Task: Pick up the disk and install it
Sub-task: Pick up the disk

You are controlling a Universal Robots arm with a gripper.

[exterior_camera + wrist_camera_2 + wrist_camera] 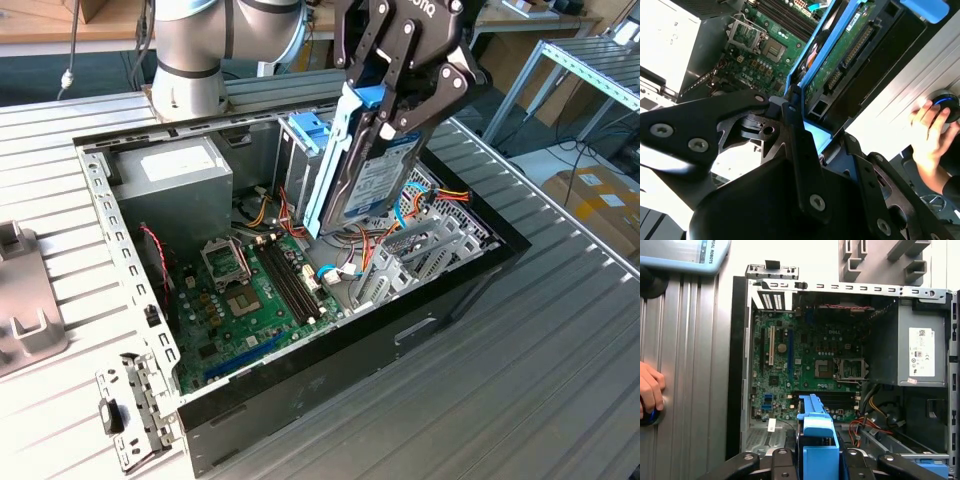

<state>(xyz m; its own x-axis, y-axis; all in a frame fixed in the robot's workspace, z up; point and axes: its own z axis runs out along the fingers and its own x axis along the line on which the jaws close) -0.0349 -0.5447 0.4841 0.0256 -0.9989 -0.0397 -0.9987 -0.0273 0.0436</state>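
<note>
The disk (378, 178), a silver-grey drive with a white label in a light-blue frame, hangs steeply tilted above the open computer case (420, 310). Its lower end is just inside the case, over the cables. My black gripper (383, 105) is shut on the frame's upper end. In the second wrist view the disk's green circuit board (842, 52) and blue frame edge (807, 60) run away from my gripper (805, 135). The frame's blue end (817, 437) also sits between my fingers (780, 462) in the first wrist view.
Inside the case are the green motherboard (245, 295), the grey power supply box (178, 178) and the drive cage with a blue tab (305, 130). Coloured cables (430, 200) lie under the disk. A person's hand (649, 390) rests on a knob on the ribbed table beside the case.
</note>
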